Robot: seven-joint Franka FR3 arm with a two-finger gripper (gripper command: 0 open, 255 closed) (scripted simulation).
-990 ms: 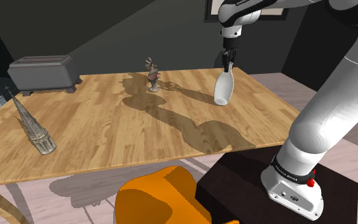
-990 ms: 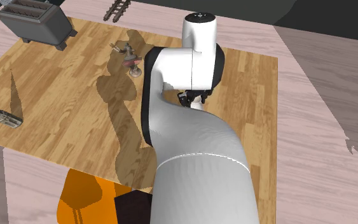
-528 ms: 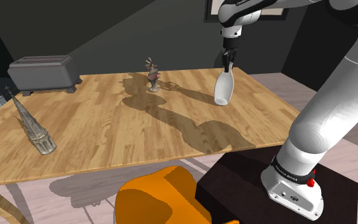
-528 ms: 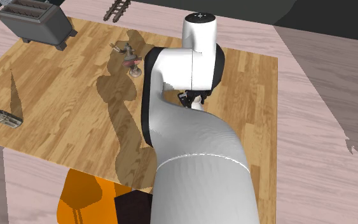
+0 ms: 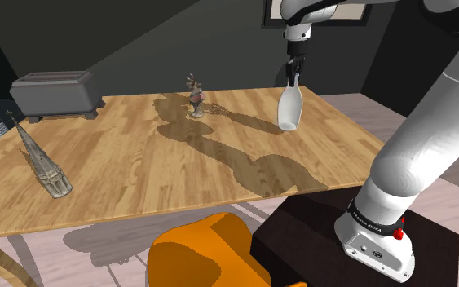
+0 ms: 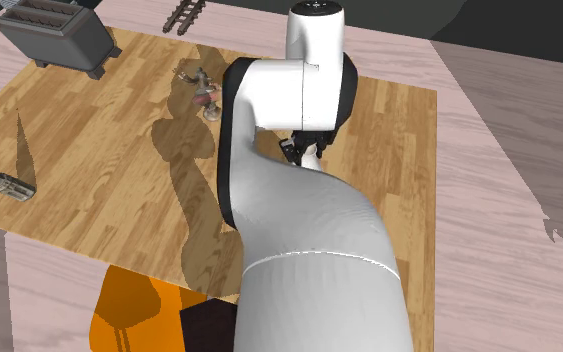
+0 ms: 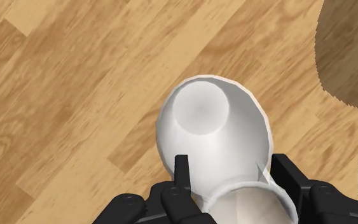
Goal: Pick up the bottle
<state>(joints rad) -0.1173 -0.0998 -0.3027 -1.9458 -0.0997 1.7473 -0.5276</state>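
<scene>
- gripper (image 5: pixel 293 75): all black, two-fingered, pointing down over the table; its fingers (image 7: pixel 182 170) are clamping the bottle's narrow neck from both sides.
- bottle (image 5: pixel 290 108): plain white, smooth and matte, its material not showing; a slim neck is flaring into a rounded body with a flat circular base. It is hanging a little tilted below the gripper, over the table's part toward the shoulder view's right.
- progress: the grasp is looking complete; the base is appearing to hang just clear of the boards, so the lift is judged begun, with only further raising left.
- table (image 5: pixel 138 155): warm wooden planks with visible grain, carrying the arm's long shadow.
- toaster (image 5: pixel 56 94): grey, boxy, round-cornered, sitting well apart from the bottle.
- figurine (image 5: pixel 195 96): small, standing on a round foot.
- spire model (image 5: pixel 41 159): grey, slender, tapering to a point.
</scene>
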